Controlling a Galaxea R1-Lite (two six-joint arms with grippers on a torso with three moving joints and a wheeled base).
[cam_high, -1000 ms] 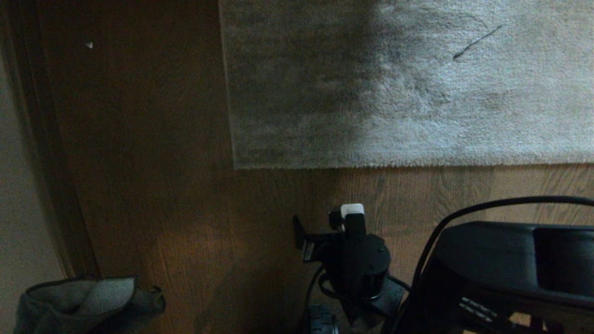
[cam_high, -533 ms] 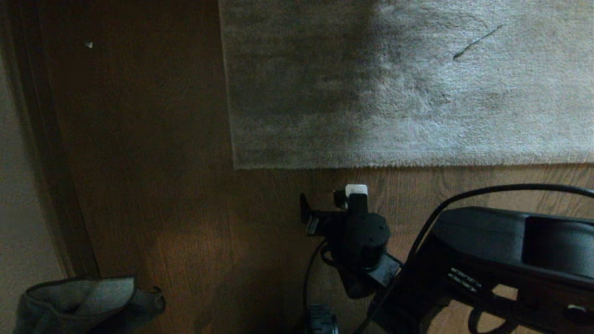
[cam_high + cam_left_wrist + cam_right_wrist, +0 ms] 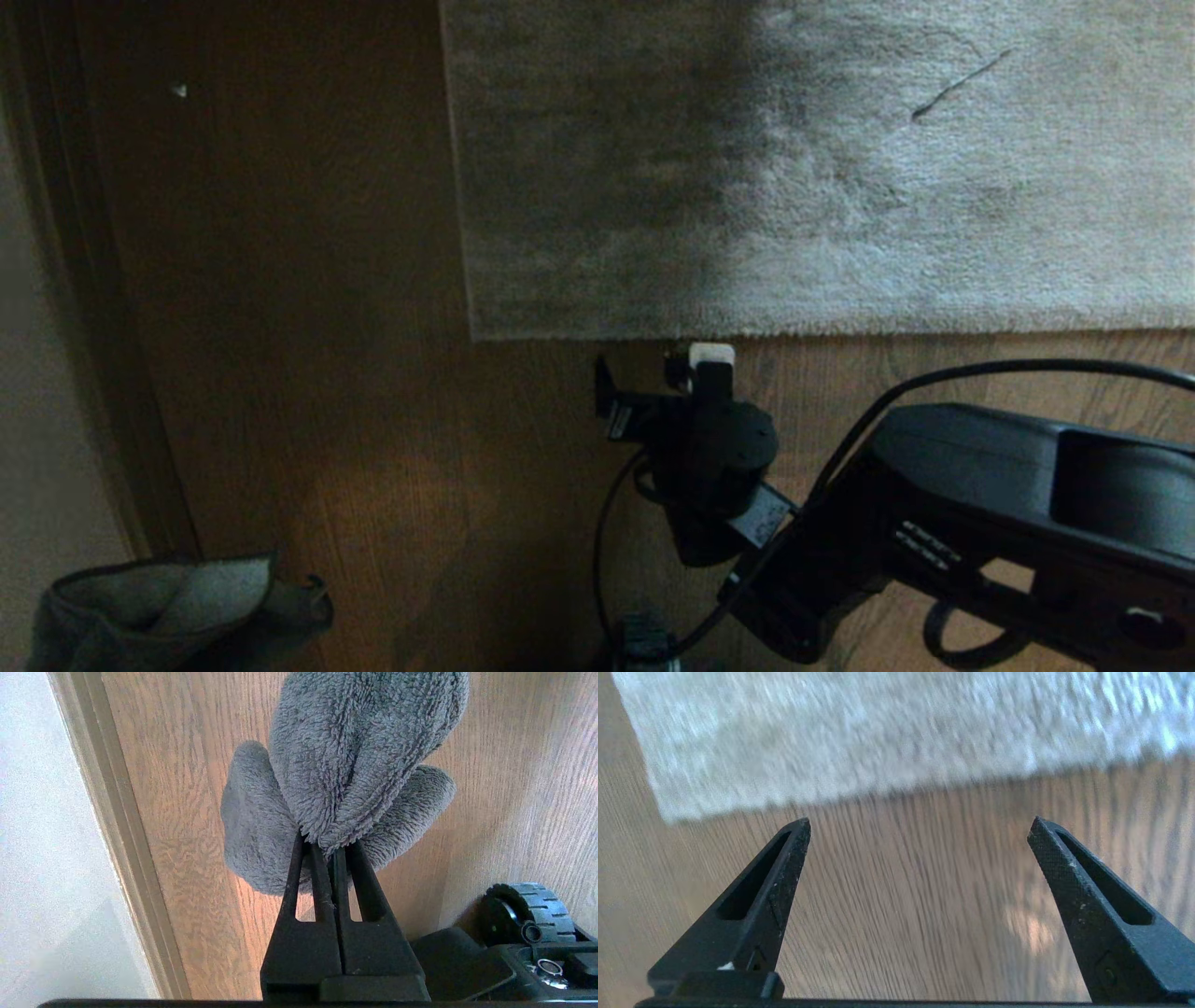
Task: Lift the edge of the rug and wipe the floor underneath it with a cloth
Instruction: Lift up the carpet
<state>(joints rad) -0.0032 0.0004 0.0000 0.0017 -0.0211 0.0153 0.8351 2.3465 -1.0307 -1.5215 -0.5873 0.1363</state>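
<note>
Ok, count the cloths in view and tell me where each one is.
1. The cloth is clamped in the shut left gripper, hanging above the floor at the robot's near left. Others may lie outside the views.

Right hand (image 3: 920,826) reaches forward, fingers spread wide; left hand (image 3: 327,851) clamped tight, parked low.

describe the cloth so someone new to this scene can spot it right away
Start at the grey rug on the wood floor; go to the head view's near-left corner, by the wall. The cloth hangs there, pinched in the shut left gripper. It's small, dark grey, fluffy and bunched, unlike the flat, pale rug.
</note>
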